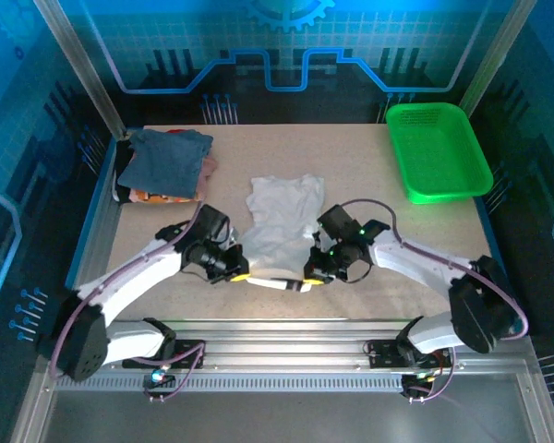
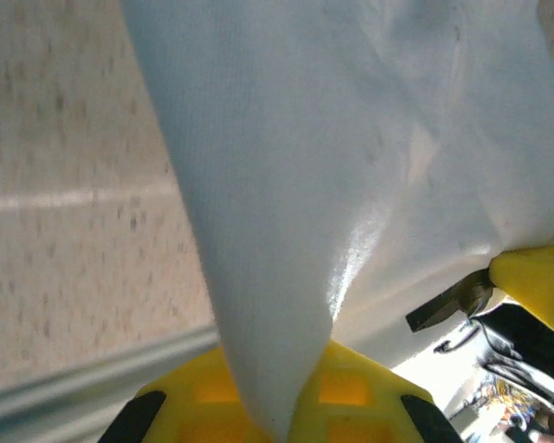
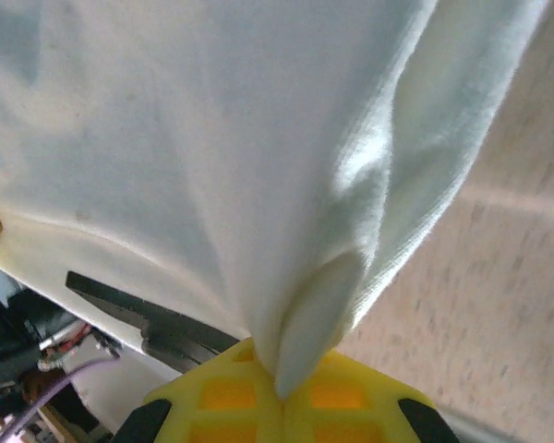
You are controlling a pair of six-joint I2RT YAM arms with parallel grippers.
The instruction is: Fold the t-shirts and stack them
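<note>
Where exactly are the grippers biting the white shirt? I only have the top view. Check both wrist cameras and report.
Observer: The left gripper is shut on the white t-shirt; the cloth narrows to a point between its yellow jaws.
Operator: Now the other one.
Observer: The right gripper is shut on it too, pinching a doubled fold of the cloth.

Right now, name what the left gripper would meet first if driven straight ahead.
The left gripper would press into the thin white cloth t-shirt pinched in its jaws; depth beyond is unclear.
</note>
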